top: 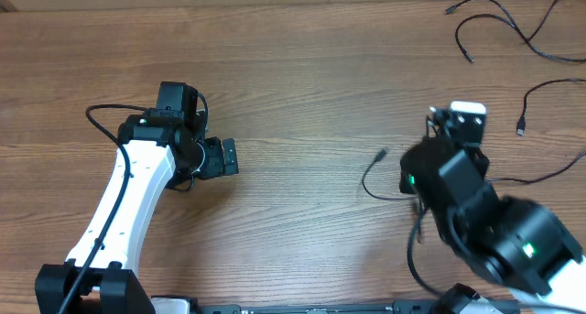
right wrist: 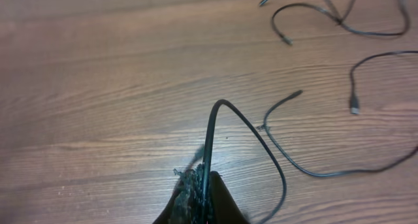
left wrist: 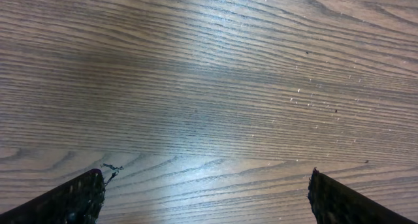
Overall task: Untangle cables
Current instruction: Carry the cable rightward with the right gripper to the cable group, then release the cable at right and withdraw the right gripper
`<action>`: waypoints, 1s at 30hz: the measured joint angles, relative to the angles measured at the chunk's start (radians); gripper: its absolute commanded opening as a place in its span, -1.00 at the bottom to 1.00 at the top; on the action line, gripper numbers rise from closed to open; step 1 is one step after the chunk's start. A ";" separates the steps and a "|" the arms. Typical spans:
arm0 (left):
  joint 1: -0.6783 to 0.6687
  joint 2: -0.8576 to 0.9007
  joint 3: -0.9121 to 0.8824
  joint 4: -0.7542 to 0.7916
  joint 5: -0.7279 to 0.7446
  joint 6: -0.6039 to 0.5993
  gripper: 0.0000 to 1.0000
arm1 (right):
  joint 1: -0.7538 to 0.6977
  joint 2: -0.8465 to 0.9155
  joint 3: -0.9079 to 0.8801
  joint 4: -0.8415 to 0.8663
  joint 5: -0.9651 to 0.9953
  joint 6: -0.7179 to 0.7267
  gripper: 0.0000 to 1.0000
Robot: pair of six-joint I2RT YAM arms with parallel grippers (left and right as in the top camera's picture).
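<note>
Right end effector (right wrist: 201,192) clamped on cable (right wrist: 212,119). Left end effector (left wrist: 206,185) wide apart over tabletop (left wrist: 209,67). Other cables (top: 499,26) loose, far right.

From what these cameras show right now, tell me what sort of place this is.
Most likely a robotics lab bench rather than a home. A left arm and a right arm stand at one edge of a wood-grain table, and thin black cables lie strewn across it.

Robot lab workbench: wood-grain table (top: 302,94), white arm (top: 128,195), second arm (top: 513,241), loose cables (right wrist: 209,139) strewn.
</note>
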 measured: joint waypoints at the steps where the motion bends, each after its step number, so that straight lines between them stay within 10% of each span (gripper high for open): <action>1: 0.000 0.000 0.000 0.000 0.000 0.000 0.99 | -0.028 0.014 0.000 0.021 -0.031 -0.035 -0.93; 16: 0.000 0.000 0.000 0.000 0.000 0.000 0.99 | -0.775 0.114 0.000 0.077 -0.684 -0.341 -0.93; 30: 0.000 0.000 0.000 0.000 0.000 0.000 0.99 | -1.327 0.115 0.000 0.013 -0.819 -0.340 -0.93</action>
